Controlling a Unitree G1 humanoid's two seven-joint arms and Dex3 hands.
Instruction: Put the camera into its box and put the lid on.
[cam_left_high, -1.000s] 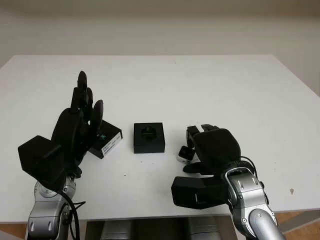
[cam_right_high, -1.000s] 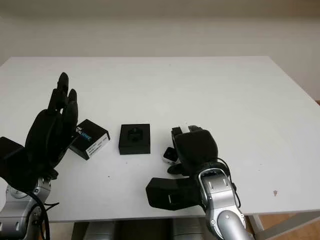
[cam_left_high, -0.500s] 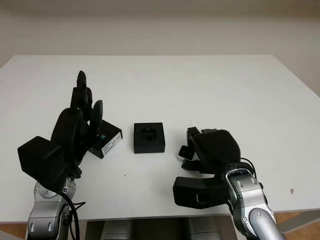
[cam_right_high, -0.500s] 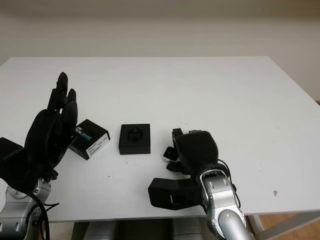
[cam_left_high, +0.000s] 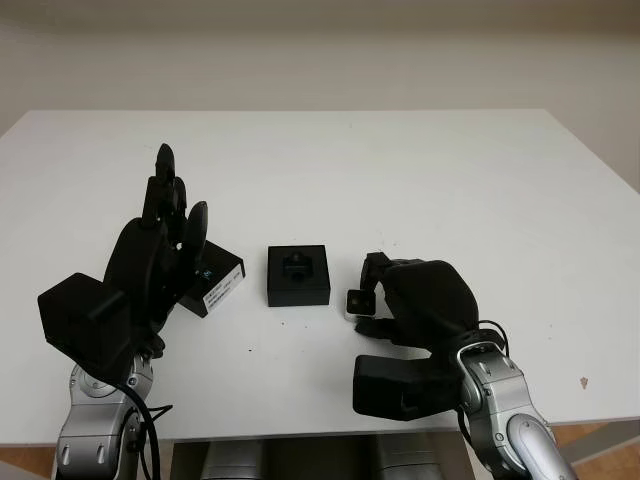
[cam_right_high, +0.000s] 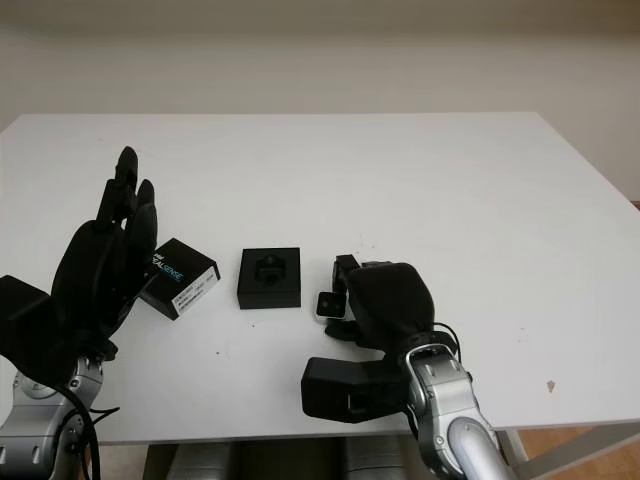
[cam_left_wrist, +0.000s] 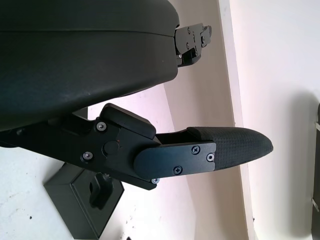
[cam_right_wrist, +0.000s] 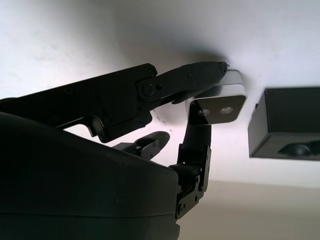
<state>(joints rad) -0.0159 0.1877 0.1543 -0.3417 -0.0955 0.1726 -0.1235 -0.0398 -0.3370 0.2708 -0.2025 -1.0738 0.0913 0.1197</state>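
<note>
Camera (cam_right_wrist: 218, 109) — a small silver-white block with a dark front face showing two round lenses — is pinched in the right hand (cam_left_high: 425, 300), just to the right of the open black box (cam_left_high: 298, 275) near the middle of the white table (cam_left_high: 400, 170). In the right wrist view the fingers (cam_right_wrist: 175, 82) are curled in on it: one long finger lies along the top edge of the camera with its tip at the far corner, and another (cam_right_wrist: 197, 145) comes up against its lower edge, so the camera is clamped between them; whether it still touches the table cannot be told. The lens face is turned toward the wrist camera, and the long axis of that face runs roughly level, along the line from the hand to the box. From the head views the camera shows as a small pale square with a dark centre at the hand's left edge, close to the box but apart from it. The box sits flat, its dark moulded insert facing up. To its left lies the black lid (cam_left_high: 212, 280), printed side up and turned at an angle, well clear of the box. The left hand (cam_left_high: 155, 255) is open — held upright above the table at the lid's left side, gripping nothing.
</note>
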